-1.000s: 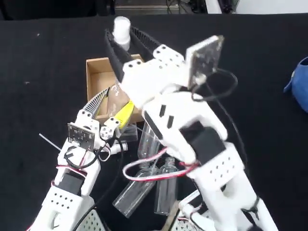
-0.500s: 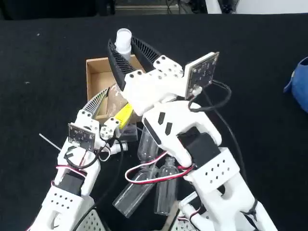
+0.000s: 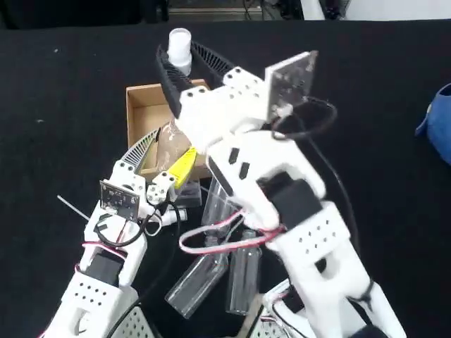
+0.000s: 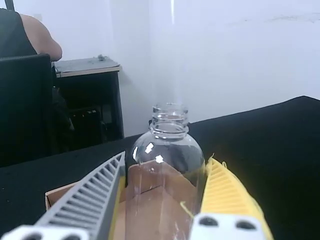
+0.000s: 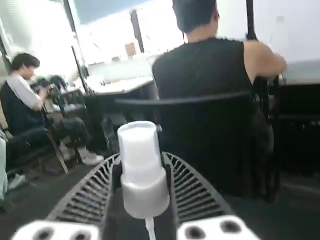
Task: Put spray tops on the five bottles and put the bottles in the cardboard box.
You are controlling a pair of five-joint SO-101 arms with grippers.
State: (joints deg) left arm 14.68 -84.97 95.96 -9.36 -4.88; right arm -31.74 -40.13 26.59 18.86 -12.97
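The left gripper [image 4: 165, 167] grips an upright bottle [image 4: 167, 150]; the right gripper [image 5: 142, 156] pinches a spray top [image 5: 142, 175]. Its tube [image 5: 147, 227] should meet the neck [image 4: 170, 120] squarely.

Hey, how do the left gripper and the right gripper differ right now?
The left gripper is shut on a clear, uncapped bottle; the right gripper is shut on a white spray top. The left gripper has one grey finger and one yellow finger; the right gripper's fingers are both black. Both grippers have ribbed fingers, and each holds its thing upright.
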